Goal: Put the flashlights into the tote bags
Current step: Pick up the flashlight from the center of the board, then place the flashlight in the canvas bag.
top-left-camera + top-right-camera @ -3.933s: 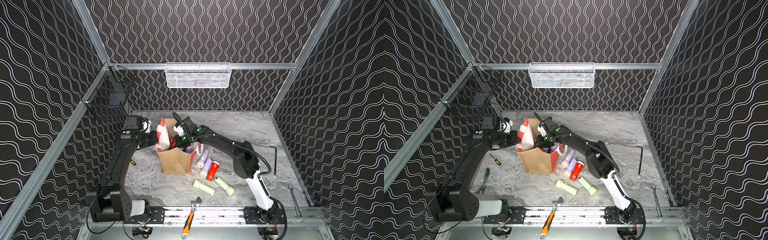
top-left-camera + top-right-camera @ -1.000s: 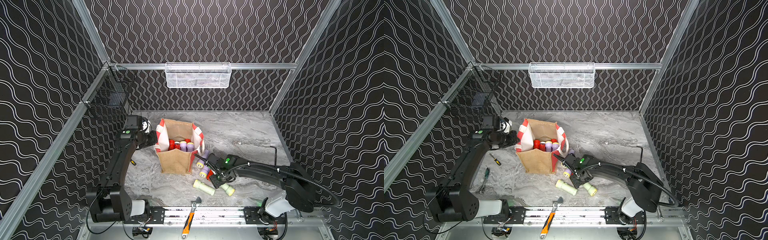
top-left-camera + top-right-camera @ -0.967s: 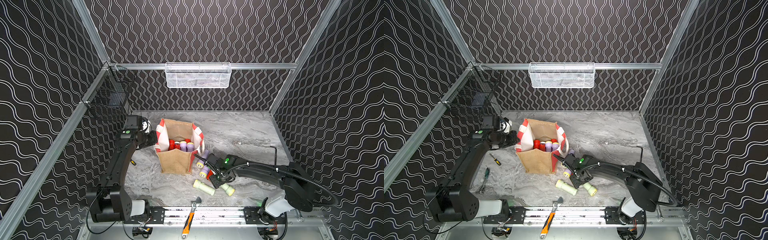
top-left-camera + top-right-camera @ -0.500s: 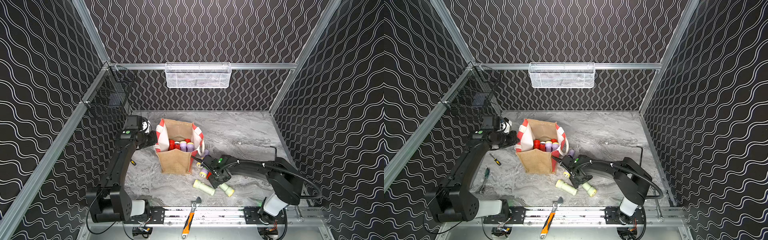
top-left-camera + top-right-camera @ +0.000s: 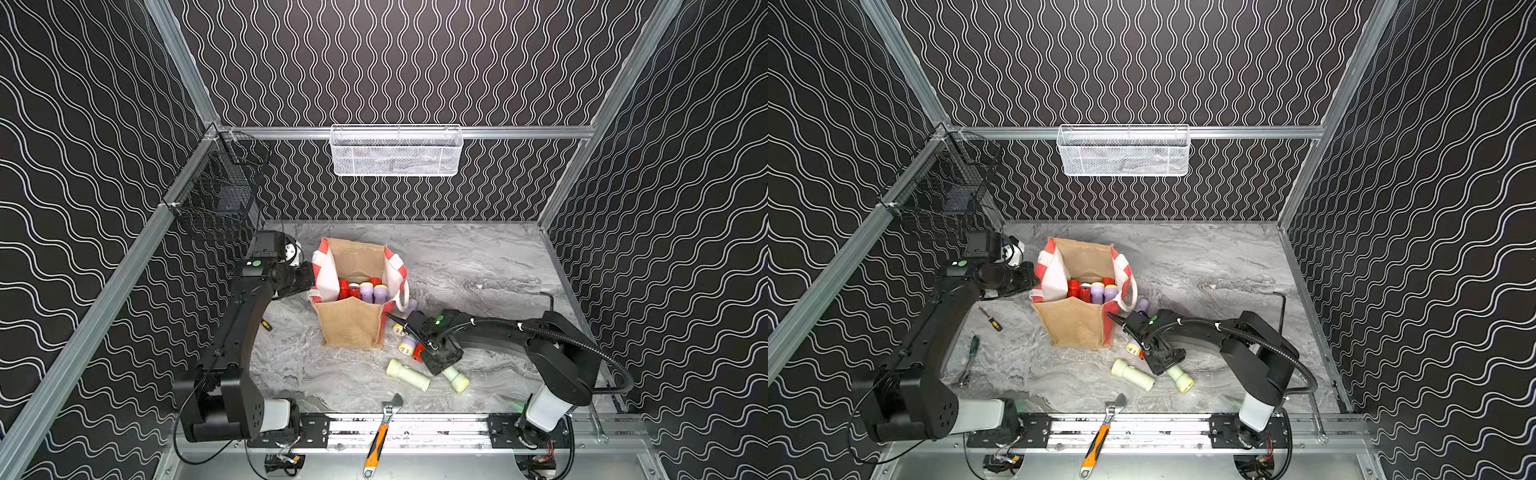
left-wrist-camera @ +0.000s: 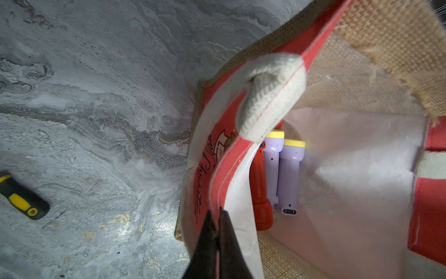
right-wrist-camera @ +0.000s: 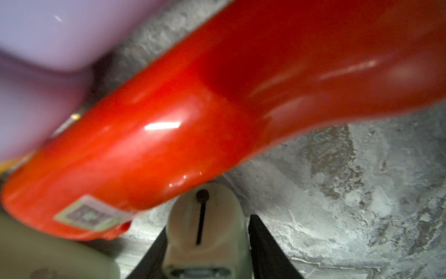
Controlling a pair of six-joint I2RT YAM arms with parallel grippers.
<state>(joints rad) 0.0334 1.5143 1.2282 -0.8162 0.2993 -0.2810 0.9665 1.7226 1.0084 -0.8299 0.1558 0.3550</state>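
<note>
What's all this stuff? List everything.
tote bag: one, tan and red, tabletop.
flashlights in bag: four or more, red, lilac.
lilac flashlights: two, beside bag.
red flashlight: one, beside them.
pale green flashlights: two, tabletop front.
mesh basket: one, white, back rail.
wire basket: one, black, side rail.
wrench: one, orange handle, front rail.
hand tools: two, yellow and green handles, by left arm.
hex key: one, black, by right arm.
spanner: one, silver, front corner.
left gripper: shut on tote bag rim.
right gripper: closing on one pale green flashlight.
</note>
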